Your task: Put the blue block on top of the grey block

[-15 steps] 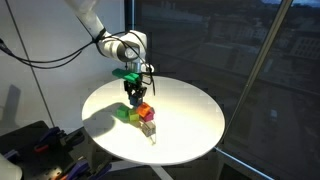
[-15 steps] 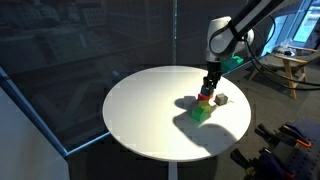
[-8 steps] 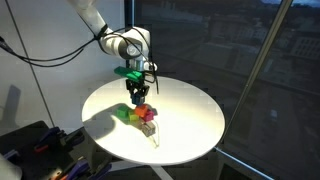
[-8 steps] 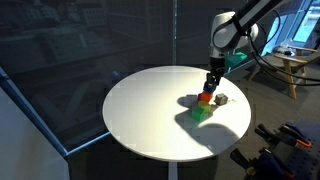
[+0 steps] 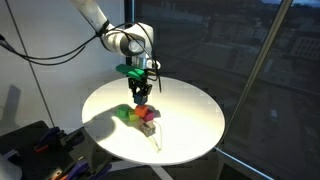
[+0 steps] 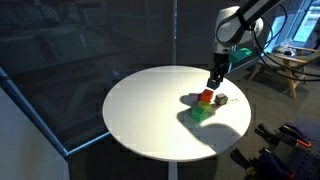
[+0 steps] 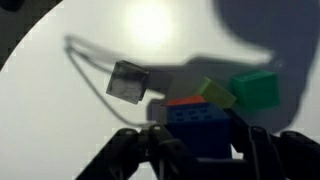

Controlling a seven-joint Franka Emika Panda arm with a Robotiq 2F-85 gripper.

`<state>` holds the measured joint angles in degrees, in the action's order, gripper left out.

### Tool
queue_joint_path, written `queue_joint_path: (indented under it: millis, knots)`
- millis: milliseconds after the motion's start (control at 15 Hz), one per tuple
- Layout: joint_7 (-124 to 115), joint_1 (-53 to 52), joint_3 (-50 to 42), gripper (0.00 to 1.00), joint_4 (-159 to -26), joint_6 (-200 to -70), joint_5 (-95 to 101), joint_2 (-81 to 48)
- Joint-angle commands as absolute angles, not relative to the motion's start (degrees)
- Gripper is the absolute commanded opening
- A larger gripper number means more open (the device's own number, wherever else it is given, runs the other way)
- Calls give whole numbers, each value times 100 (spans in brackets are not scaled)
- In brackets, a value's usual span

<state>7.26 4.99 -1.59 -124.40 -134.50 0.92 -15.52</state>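
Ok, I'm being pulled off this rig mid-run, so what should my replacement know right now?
Gripper: shut on the blue block, apparently lifted off the table.
Grey block: on the table, nothing on it, separate from the green cube, yellow cube and red cube.
Done: blue block grasped.
Left: carry it over the grey block, lower, release.

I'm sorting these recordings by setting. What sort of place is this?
Probably an office or lab by day: tall windows look onto dark buildings, a robot arm works over a round white table, and cables hang beside it.
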Motion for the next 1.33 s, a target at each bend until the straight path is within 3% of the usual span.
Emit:
queue_joint_path:
  millis: [0,1267]
  knots:
    - [884,602,-248,33,-12453,-13266,-7,-1431]
    - [723,815,-500,33,-11899,-13068,43,-2425]
